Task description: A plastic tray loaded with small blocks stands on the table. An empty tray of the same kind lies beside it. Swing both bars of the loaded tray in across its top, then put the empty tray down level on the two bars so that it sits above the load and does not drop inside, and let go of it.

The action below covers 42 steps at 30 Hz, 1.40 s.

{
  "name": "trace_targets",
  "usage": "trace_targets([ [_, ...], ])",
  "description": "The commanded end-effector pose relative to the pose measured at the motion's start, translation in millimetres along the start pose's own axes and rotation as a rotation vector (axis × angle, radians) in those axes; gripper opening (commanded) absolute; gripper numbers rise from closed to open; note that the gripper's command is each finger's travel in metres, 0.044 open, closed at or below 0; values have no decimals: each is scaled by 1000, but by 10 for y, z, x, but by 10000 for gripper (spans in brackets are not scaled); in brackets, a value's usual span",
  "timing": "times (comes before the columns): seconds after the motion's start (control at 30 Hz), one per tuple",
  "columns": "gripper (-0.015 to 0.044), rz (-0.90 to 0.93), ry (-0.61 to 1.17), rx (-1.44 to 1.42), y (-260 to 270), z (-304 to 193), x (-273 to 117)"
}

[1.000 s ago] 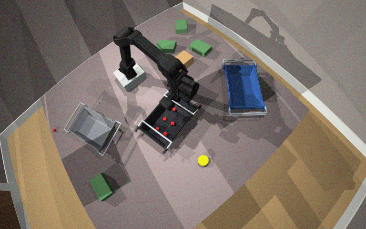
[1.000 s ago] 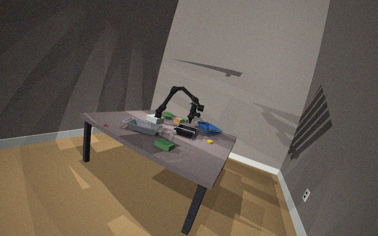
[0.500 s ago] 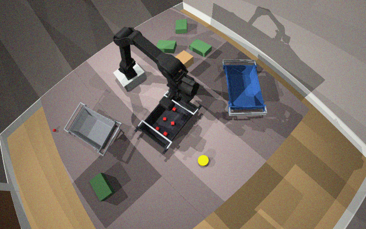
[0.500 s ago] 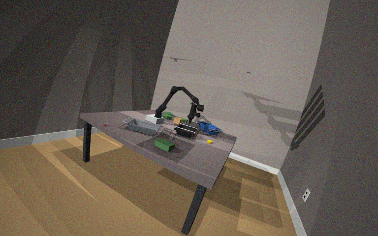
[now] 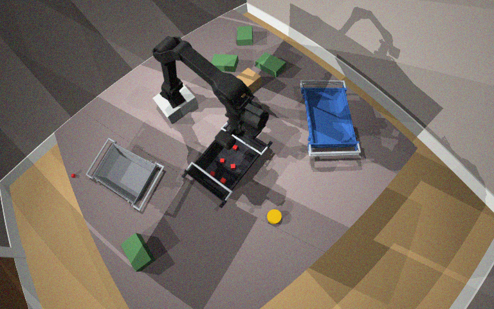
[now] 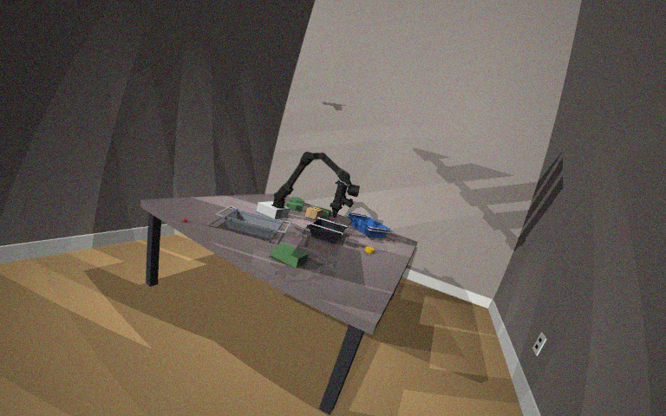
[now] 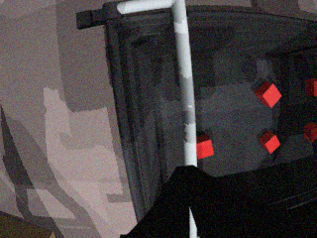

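The loaded black tray (image 5: 206,187) (image 6: 326,236) (image 7: 135,124) stands mid-table with several small red blocks (image 5: 233,166) (image 7: 268,95) inside. Its near bar (image 5: 211,178) and far bar (image 5: 247,145) (image 7: 184,64) both lie in across the top, a little inside the ends. My gripper (image 6: 335,214) (image 7: 184,174) is shut with nothing between its fingers, pointing down right over the far bar; contact is unclear. An empty grey tray (image 5: 132,176) (image 6: 252,224) stands to the left and an empty blue tray (image 5: 329,120) (image 6: 368,225) to the right, both with bars out.
Several green blocks (image 5: 244,35) (image 5: 270,64) and an orange block (image 5: 249,77) stand behind the arm. Another green block (image 5: 136,251) (image 6: 290,255) is at the front left. A yellow disc (image 5: 274,216) (image 6: 369,250) lies front right of the black tray. A small red block (image 5: 73,175) lies far left.
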<state>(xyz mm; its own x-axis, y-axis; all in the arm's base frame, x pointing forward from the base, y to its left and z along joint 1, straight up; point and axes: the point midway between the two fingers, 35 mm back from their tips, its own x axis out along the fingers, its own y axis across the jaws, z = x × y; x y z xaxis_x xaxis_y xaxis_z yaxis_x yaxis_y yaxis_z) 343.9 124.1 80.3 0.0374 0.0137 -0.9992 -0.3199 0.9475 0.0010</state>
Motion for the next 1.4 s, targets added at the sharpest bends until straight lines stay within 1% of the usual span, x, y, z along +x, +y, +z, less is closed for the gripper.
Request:
trace_targets([
  [0.0,0,0,0,0,0,0,0],
  [0.87,0,0,0,0,0,0,0],
  [1.07,157,0,0,0,0,0,0],
  [1.13,210,0,-3,0,0,15,-62],
  [1.23,289,0,-14,0,0,60,-307],
  [1.37,394,1,-38,0,0,80,-834],
])
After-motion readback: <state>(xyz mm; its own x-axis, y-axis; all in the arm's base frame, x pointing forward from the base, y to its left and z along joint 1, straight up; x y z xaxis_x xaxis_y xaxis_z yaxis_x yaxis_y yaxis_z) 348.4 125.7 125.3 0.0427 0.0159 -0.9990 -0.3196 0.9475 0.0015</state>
